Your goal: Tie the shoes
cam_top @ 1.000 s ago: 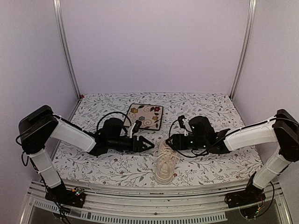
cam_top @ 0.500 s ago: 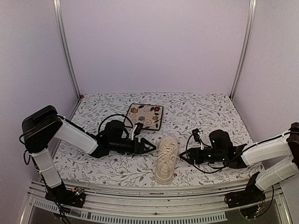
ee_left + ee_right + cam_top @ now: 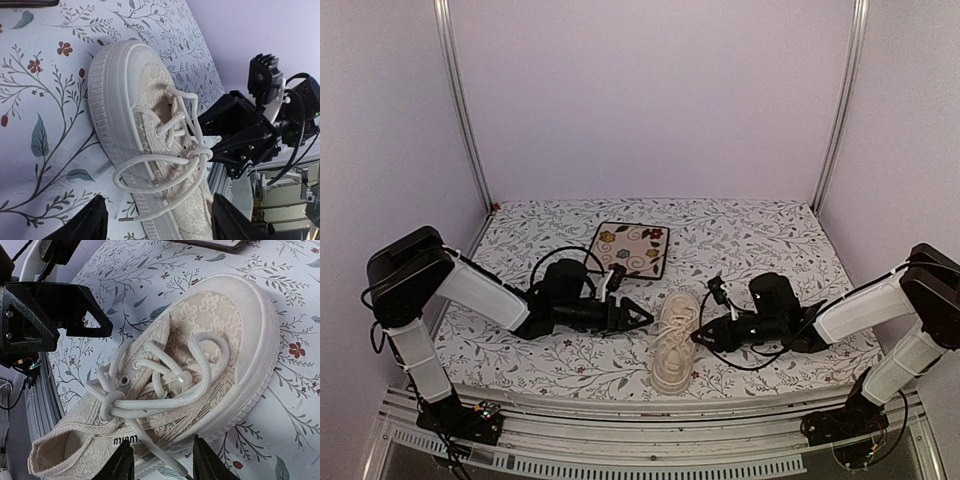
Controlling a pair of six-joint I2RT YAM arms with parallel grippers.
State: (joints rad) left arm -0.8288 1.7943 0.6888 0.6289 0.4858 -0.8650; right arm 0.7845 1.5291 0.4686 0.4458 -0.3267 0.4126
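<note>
The cream sneaker [image 3: 675, 343] lies in the lower middle of the overhead view on the flower-printed tablecloth [image 3: 770, 240]. Its rounded toe points toward the back wall and its open heel toward the bottom edge of the frame. It sits upright on its pale ribbed sole. The square floral plate [image 3: 632, 248] rests apart from it, further up and slightly to the left. The left gripper [image 3: 642, 315] reaches in low from the left of the frame and ends just beside the sneaker's side. The right gripper [image 3: 700, 335] comes in from the right and ends just beside the opposite side, so the shoe sits between the two. Whether either one touches the shoe cannot be told from above. In the left wrist view the left gripper [image 3: 159, 212] has its two dark fingers spread wide at the bottom of the frame, holding nothing, with the sneaker's laced middle seen across the gap. In the right wrist view the right gripper [image 3: 162, 452] is likewise parted with nothing clamped. One strand of the laces [image 3: 165, 390] trails down into the space between its fingers. The laces are drawn into a knot [image 3: 112, 402] over the tongue, with loose loops spilling across the lace-patterned upper toward the toe. A small pearl-like bead [image 3: 184, 378] sits among the crossings. One free lace end lies on the cloth beside the sole, at the lower left of the left wrist view.
</note>
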